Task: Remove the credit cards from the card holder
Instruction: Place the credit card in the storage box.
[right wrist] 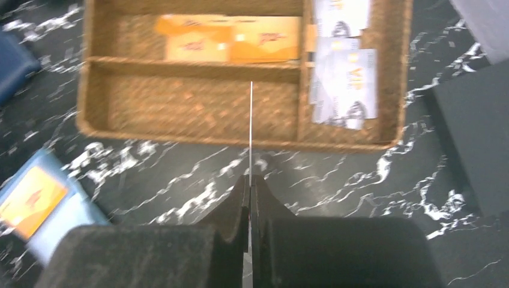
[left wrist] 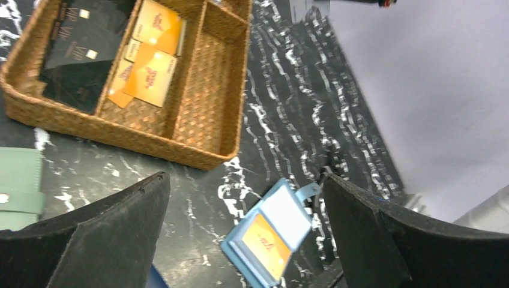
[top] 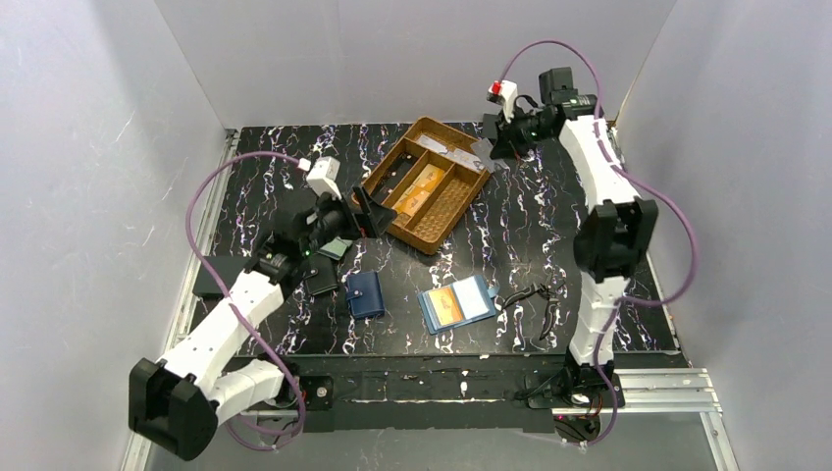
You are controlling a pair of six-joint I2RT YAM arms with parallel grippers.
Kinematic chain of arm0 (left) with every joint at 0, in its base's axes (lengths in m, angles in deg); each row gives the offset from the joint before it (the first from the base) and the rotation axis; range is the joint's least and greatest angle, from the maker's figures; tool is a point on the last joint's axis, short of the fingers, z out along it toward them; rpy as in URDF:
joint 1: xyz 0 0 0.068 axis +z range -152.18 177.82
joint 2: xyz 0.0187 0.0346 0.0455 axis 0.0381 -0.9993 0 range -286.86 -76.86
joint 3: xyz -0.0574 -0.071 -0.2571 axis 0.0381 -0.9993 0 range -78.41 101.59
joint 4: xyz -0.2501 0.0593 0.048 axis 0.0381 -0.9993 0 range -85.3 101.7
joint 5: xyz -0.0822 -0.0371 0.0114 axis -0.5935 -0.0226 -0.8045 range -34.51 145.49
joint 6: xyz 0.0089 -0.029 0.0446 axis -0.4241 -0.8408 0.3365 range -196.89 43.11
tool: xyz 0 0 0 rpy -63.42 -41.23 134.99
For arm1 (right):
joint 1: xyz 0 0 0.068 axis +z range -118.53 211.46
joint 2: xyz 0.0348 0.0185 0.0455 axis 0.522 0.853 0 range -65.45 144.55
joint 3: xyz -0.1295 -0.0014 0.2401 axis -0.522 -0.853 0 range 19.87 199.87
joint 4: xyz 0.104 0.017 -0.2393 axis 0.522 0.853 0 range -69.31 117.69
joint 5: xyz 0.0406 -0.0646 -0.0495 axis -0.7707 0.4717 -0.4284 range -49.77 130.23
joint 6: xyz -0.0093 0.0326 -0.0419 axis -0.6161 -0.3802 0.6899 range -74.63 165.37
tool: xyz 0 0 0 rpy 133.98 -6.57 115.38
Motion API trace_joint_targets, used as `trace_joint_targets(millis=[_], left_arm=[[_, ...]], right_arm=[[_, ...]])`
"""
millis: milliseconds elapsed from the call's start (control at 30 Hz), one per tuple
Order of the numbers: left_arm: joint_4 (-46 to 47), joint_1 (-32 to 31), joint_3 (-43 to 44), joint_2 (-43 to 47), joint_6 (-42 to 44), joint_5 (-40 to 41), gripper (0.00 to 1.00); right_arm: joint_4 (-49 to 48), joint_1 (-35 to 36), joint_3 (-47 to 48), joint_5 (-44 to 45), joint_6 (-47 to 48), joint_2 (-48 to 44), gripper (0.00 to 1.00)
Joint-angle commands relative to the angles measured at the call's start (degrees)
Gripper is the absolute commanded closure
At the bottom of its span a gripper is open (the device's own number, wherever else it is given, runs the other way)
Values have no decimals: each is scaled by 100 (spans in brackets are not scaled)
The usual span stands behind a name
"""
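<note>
Top external: we log credit cards (top: pixel 417 188) in tray (top: pixel 433 245), one left in card holder (top: pixel 478 299) (left gripper (left wrist: pixel 243 179) agape, right gripper (right wrist: pixel 250 180) pinching thin card (right wrist: pixel 251 120)).

Orange-gold credit cards (left wrist: pixel 157 24), steel-blue card holder (top: pixel 476 299), black table (top: pixel 530 226) (white veining)

The left arm (top: pixel 231 319), white-shelled with black joints, reaches forward and inward from its base at the near left. Its black two-finger left gripper (left wrist: pixel 243 183) has its jaws spread wide, with nothing between them. The right arm (top: pixel 610 231), of the same build, stretches far forward with its elbow raised. Its right gripper (right wrist: pixel 250 183) is clamped on a thin pale card (right wrist: pixel 251 120), seen edge-on.
</note>
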Motion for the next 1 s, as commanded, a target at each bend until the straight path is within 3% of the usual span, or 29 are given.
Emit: trace_joint_targets(millis=[0, 100, 400, 800, 967], left_arm=[[-1368, 195, 725, -517, 1044, -219, 2], [-1393, 276, 888, -775, 1185, -258, 2], [-863, 441, 786, -1285, 998, -559, 2], [-854, 541, 488, -1065, 875, -602, 2], [-854, 549, 374, -863, 755, -677, 2]], right_arm=[[-62, 13, 1346, 741, -577, 1054, 99], [-511, 18, 1784, 800, -945, 1494, 99], [-2334, 230, 1607, 1150, -1790, 2011, 99], [-2940, 525, 1939, 1343, -2069, 2620, 97], [-3141, 633, 2084, 1866, -2077, 2800, 64]])
